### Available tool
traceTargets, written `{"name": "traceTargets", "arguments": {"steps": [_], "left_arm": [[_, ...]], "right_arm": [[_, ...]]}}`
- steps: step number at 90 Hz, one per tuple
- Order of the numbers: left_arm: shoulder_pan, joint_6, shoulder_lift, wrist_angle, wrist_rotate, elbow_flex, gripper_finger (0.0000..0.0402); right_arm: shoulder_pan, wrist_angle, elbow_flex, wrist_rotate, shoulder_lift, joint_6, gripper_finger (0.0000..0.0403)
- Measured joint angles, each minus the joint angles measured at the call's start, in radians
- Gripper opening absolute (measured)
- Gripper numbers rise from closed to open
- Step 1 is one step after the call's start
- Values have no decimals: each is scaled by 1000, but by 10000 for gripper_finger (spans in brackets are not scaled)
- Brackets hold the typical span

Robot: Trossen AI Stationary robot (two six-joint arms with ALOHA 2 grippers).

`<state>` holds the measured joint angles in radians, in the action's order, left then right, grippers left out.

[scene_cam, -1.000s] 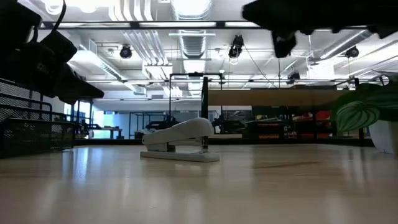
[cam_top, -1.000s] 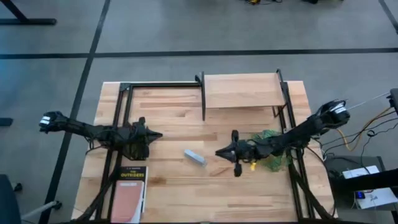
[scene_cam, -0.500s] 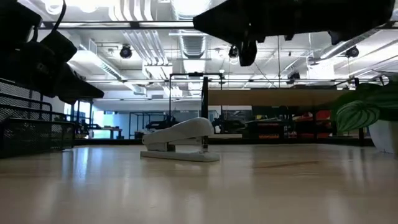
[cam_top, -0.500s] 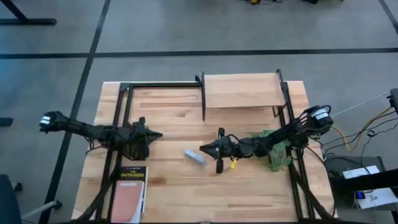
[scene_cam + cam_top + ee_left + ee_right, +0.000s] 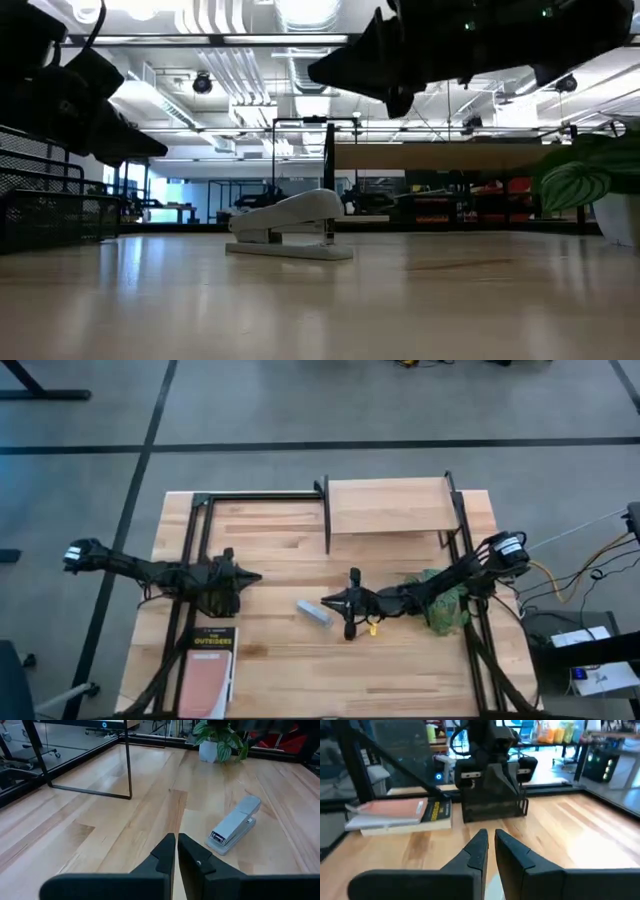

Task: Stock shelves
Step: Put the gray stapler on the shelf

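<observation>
1. Shelf (image 5: 391, 506): a light wood board on thin black legs, standing at the far edge of the table (image 5: 270, 550), right of centre. Its top is bare. In the low view it shows as a wood band (image 5: 440, 157) behind the stapler.
2. Stapler (image 5: 313, 612): grey, lying on the table near the middle, well in front of the shelf and apart from it. It also shows in my left wrist view (image 5: 235, 824).
3. My right gripper (image 5: 325, 602): held above the table just beside the stapler's right end, not touching it. The jaws stand nearly together, only a narrow slit between them, holding nothing (image 5: 490, 842).
4. My left gripper (image 5: 257, 576): hanging over the left half of the table, well apart from the stapler. The jaws are pressed close, holding nothing (image 5: 176, 847).
5. Plant (image 5: 443, 600): green leaves by the table's right side, under my right arm.
6. Book (image 5: 208, 669): lying flat at the near left corner, cover up.
7. Black wire rack (image 5: 494, 800): beside the book, seen in the right wrist view.
</observation>
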<state>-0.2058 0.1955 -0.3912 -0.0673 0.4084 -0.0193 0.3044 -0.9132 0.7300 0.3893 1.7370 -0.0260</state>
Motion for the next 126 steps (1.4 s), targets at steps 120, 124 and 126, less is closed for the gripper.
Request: {"name": "traceTargets", "arguments": {"steps": [120,124,126], "left_arm": [[0,0,0,-3,0,0,4],[0,0,0,-3,0,0,4],[0,0,0,-3,0,0,4]], "right_arm": [[110,196,70,141,-88,-7,18],[109,162,81,142,-71,-7,18],[108,156,86,140,-63,-7,18]]}}
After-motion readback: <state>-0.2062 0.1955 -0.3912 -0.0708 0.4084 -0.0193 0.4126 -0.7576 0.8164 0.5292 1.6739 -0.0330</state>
